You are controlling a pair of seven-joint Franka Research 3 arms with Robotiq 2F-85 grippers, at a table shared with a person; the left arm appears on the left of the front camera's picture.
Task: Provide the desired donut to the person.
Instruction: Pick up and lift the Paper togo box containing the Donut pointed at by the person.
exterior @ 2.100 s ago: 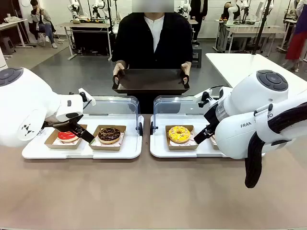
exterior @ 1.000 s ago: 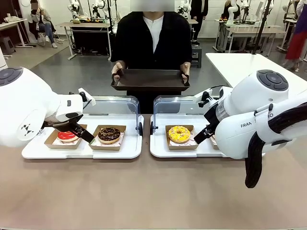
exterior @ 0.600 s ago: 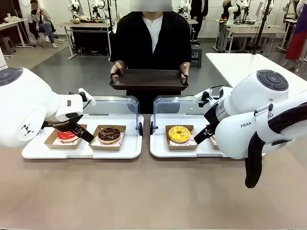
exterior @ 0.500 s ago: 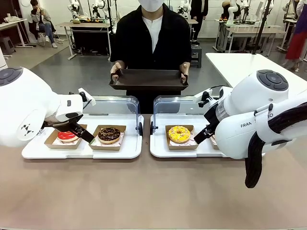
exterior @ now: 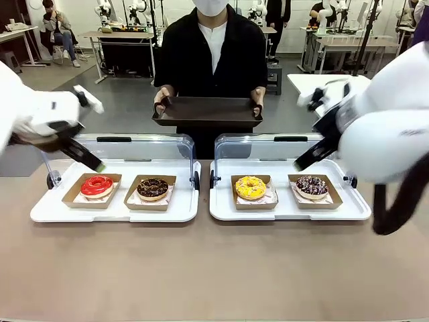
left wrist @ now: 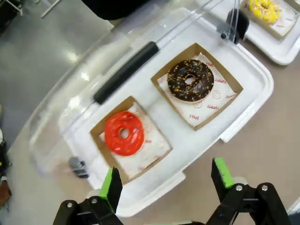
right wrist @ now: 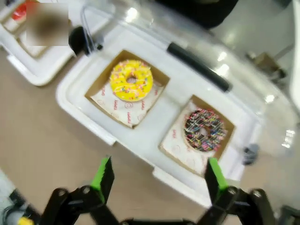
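Observation:
Four donuts lie in paper boxes on two white trays: red [exterior: 97, 186] and chocolate [exterior: 153, 188] on the left tray [exterior: 114, 213], yellow [exterior: 250, 187] and dark sprinkled [exterior: 312, 186] on the right tray [exterior: 288, 213]. The person [exterior: 213, 47] stands across the table holding a dark serving tray [exterior: 206, 111] in both hands, pointing at none of them. My left gripper [exterior: 90, 161] hangs open above the red donut [left wrist: 123, 133], with the chocolate donut [left wrist: 190, 80] farther off. My right gripper [exterior: 303, 162] hangs open above the sprinkled donut [right wrist: 204, 130], beside the yellow donut [right wrist: 131, 80]. Neither holds anything.
Clear hinged lids [exterior: 151, 146] stand up behind both white trays, each with a black handle. The brown tabletop [exterior: 214, 268] runs bare toward the near edge. Other tables and a seated person show far behind.
Both arms have lifted up and away from the trays, uncovering the red and the sprinkled donuts. The grippers stay open. The person has raised the serving tray slightly.

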